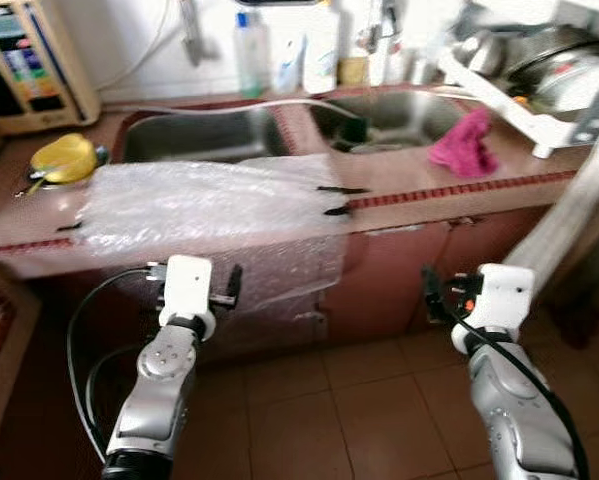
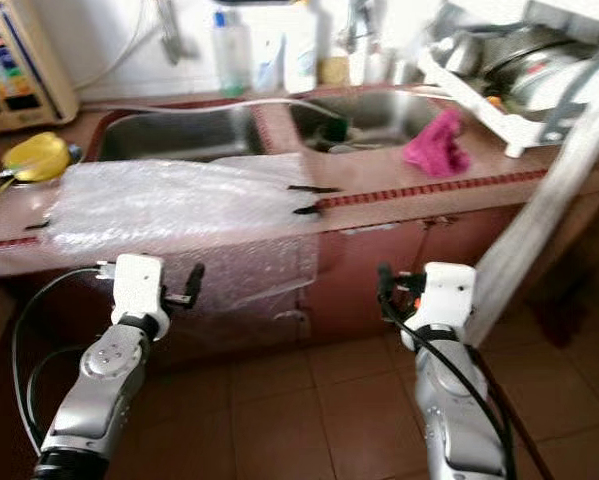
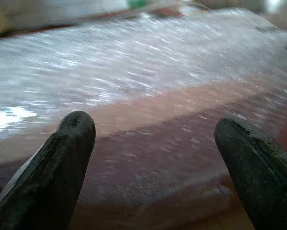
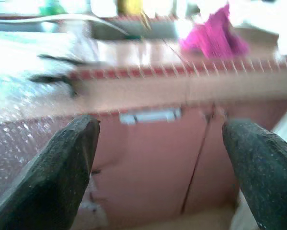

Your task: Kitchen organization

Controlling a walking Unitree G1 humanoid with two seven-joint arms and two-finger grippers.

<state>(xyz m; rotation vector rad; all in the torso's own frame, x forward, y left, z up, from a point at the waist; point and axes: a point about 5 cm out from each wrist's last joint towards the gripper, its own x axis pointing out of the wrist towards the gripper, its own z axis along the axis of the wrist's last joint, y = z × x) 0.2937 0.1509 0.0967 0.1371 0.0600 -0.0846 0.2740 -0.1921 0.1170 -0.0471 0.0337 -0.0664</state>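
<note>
Bubble wrap (image 1: 209, 215) was draped over the counter (image 1: 459, 180) edge in front of the sink (image 1: 194, 135). Left gripper (image 3: 157, 158) hung wide open just short of it, holding nothing. Right gripper (image 4: 165, 163) gaped empty too, facing the cabinet (image 4: 148, 158).

both hands (image 3: 155, 143) (image 4: 165, 158) forward, fingers apart

Clear, glossy bubble wrap (image 1: 204, 205) drapes the smooth reddish counter (image 1: 449, 180); sink (image 1: 204, 135) dull metal; pink cloth (image 1: 462, 143) at two o'clock looks soft
</note>
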